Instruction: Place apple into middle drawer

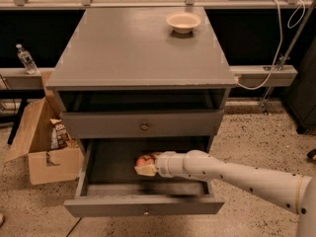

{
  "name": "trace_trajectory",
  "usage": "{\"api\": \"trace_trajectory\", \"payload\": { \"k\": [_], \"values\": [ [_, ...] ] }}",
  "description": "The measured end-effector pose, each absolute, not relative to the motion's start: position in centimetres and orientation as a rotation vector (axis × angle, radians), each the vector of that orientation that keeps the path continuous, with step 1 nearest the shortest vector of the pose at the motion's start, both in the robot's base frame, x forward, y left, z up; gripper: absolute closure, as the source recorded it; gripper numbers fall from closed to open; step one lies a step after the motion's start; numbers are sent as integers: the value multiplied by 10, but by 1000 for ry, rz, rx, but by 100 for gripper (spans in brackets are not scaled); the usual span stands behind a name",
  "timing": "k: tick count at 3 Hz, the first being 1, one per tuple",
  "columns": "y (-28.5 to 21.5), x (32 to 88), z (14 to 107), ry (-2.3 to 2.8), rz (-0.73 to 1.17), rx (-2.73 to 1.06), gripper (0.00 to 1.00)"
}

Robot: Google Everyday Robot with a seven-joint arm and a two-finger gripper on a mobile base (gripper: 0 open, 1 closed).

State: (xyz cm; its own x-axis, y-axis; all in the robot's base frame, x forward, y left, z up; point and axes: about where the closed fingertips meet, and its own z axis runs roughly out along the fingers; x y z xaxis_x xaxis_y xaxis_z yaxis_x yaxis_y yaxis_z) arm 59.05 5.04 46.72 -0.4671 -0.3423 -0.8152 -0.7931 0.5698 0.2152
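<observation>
Looking down from the near side, I see the middle drawer point(98, 207) pulled right out toward me, its plain front lowest in view and its dark floor bare on the left half. A white arm point(237, 174) comes in from the right, over the drawer's right wall, and ends in the gripper point(148, 168) near the middle of the drawer. The gripper is letting go of the apple point(143, 159), which shows red just above the gripper's pale tip. The apple is inside the drawer's outline, but I can't tell whether it rests on the floor or is still just above it.

To my eye the step in hand is the set-down. It would go best if the apple is touching the drawer floor as the grip is let go, because a round fruit dropped from any height will likely roll toward a wall. The release should be slow, and the arm should back out the way it points, keeping under the upper drawer point(143, 126), whose front with its dark knob hangs just behind and above.

Beyond that, the cabinet top point(123, 48) carries a cream bowl point(183, 21) near its back edge. Off to the left, a cardboard box point(39, 147) stands open on the floor beside the cabinet, and a bottle point(24, 58) stands on a ledge farther back.
</observation>
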Motion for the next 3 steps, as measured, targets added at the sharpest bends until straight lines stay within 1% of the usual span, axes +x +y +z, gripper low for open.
{"api": "trace_trajectory", "payload": {
  "k": [2,3],
  "values": [
    [83,596,435,2056,869,-964,3],
    [89,593,426,2069,887,-989,0]
  ]
}}
